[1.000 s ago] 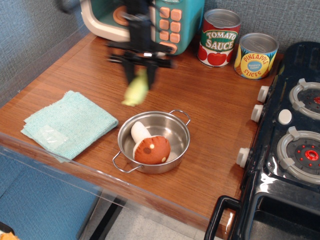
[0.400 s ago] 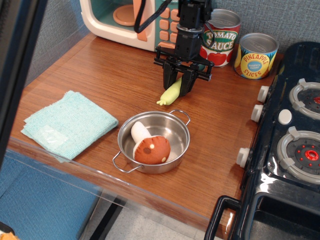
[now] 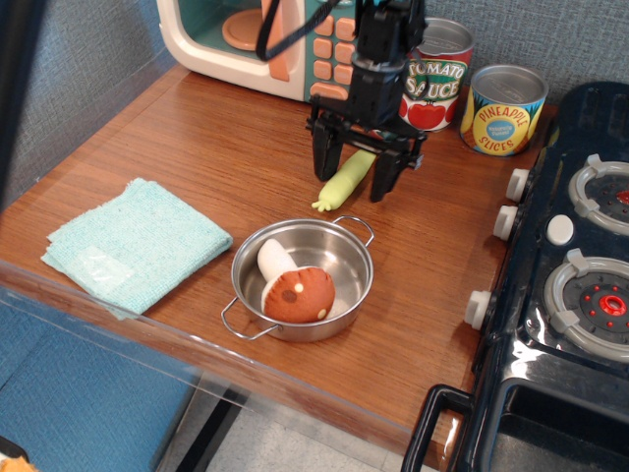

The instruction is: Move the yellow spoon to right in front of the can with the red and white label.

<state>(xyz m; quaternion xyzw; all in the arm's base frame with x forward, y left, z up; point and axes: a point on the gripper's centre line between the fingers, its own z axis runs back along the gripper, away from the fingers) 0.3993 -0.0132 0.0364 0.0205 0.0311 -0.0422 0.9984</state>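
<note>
A: Where is the yellow spoon (image 3: 346,179) relative to the can with the red and white label (image 3: 432,75)?

B: It lies flat on the wooden table (image 3: 197,147), in front of that can and a little to its left as the camera sees it, close to it but not touching. It runs diagonally, its far end pointing up toward the can and its near end pointing down toward the steel pot (image 3: 303,278). A bowl on the spoon I cannot make out.

A: And the gripper (image 3: 352,175)?

B: It hangs straight over the spoon, just in front of the can. Its two black fingers (image 3: 321,155) are spread wide, one on each side of the spoon, and neither seems to press on it. The spoon looks free on the table.

A: What else sits around the can?

B: A pineapple slices can (image 3: 503,109) stands just beside it on the stove side. The toy microwave (image 3: 265,39) is on its other side, at the back of the table. The black toy stove (image 3: 565,275) is further out past the pineapple can. The pot, well in front of the can, holds a toy mushroom (image 3: 290,287), and a teal cloth (image 3: 138,243) lies far off toward the front left corner
</note>
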